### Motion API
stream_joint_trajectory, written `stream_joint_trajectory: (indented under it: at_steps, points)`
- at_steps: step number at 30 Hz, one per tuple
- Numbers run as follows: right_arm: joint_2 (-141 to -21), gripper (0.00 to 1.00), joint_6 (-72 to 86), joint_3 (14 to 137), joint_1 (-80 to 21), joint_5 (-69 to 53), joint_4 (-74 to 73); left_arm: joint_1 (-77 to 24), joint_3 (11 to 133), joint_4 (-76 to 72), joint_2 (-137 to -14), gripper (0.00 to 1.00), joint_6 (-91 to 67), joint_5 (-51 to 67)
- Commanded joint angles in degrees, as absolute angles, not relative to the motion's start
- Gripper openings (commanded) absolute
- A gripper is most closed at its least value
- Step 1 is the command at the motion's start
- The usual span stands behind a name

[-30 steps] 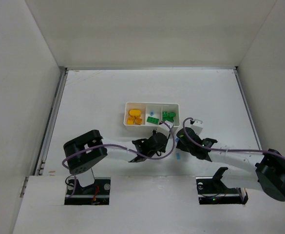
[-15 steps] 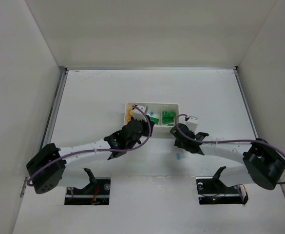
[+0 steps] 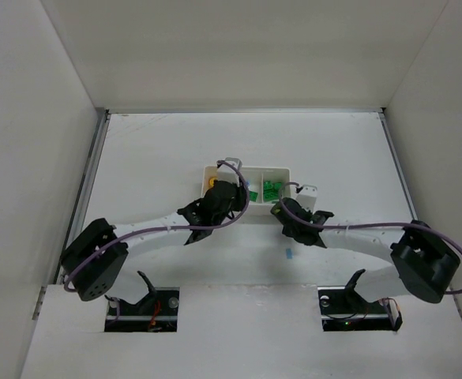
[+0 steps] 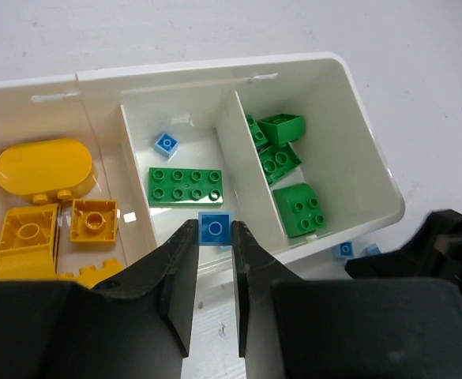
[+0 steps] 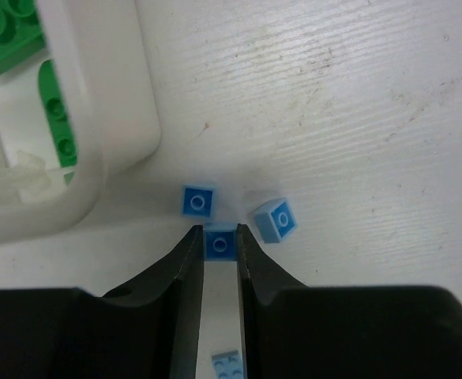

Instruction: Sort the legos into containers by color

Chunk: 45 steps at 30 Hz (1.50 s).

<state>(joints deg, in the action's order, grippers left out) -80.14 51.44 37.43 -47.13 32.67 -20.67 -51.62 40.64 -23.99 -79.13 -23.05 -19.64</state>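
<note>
the left gripper (image 4: pixel 214 237) is clamped on a tiny blue brick (image 4: pixel 214 228), held by its flat sides over the near edge of the middle compartment of the white tray (image 4: pixel 373 170), at the centre of the left wrist view. that compartment also holds a green plate (image 4: pixel 185 186) and one small blue piece (image 4: pixel 166 143). yellow bricks (image 4: pixel 43 164) fill the left compartment and green bricks (image 4: pixel 298 207) the right.

the right gripper (image 5: pixel 219 241) appears pinched around a second blue brick (image 5: pixel 220 244) resting on the table (image 5: pixel 357 95) just beside the tray's corner. two loose blue bricks (image 5: pixel 198 202) (image 5: pixel 276 219) lie close above it in the right wrist view, and another (image 5: pixel 228 365) sits at the bottom edge.

these bricks look light, rigid and smooth, so they likely slip or twist if caught on a corner. the opposite flat walls are the place to grip, squarely and low.

the tabletop is white, faintly ribbed and scuffed. plain white walls (image 3: pixel 49 95) box in the workspace, and both arms crowd the tray's near side.
</note>
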Motion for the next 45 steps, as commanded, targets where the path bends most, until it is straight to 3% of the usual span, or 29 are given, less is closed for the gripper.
stream_joint_trajectory:
  at_steps: [1, 5, 10, 13, 19, 24, 26, 28, 30, 33, 45]
  points:
    - [-74.46, 0.19, 52.56, 36.57, -50.13, 34.72, -21.62, -50.84, 44.47, -25.22, -82.16, 0.16, -22.33, -18.63]
    - [-66.73, 0.19, 53.53, 36.12, -51.63, 33.66, -23.90, -50.23, 46.84, -25.31, -86.39, 0.19, -21.80, -18.90]
    - [-61.79, 0.20, 49.32, 39.89, -52.34, 32.96, -21.63, -49.61, 48.08, -25.75, -88.07, 0.38, -21.97, -19.86]
    - [-63.71, 0.21, 44.84, 43.23, -52.25, 31.30, -17.24, -49.52, 46.76, -25.93, -85.35, 0.42, -21.97, -21.09]
    - [-73.19, 0.22, 38.33, 51.40, -50.67, 26.90, -8.10, -50.66, 39.13, -25.58, -75.86, 0.41, -23.46, -24.17]
    - [-83.04, 0.25, 36.57, 57.73, -48.21, 23.29, -3.79, -57.15, 32.79, -24.35, -70.93, 0.38, -24.69, -28.90]
    - [-85.51, 0.31, 36.39, 59.76, -47.07, 22.94, -3.34, -60.58, 31.47, -24.08, -70.75, 0.38, -25.31, -30.32]
    - [-86.31, 0.43, 36.12, 60.99, -46.54, 22.68, -3.60, -63.75, 30.94, -24.70, -71.62, 0.38, -25.92, -30.41]
    - [-84.65, 0.49, 35.77, 60.04, -46.19, 23.46, -3.08, -66.21, 31.46, -25.31, -73.20, 0.38, -26.37, -30.76]
    - [-80.17, 0.50, 36.12, 56.35, -44.87, 24.78, -3.43, -69.38, 33.74, -28.02, -77.85, 0.39, -26.02, -30.59]
    - [-55.12, 0.41, 44.38, 32.44, -39.24, 27.95, -6.94, -72.73, 49.38, -31.29, -99.13, 0.41, -22.85, -26.10]
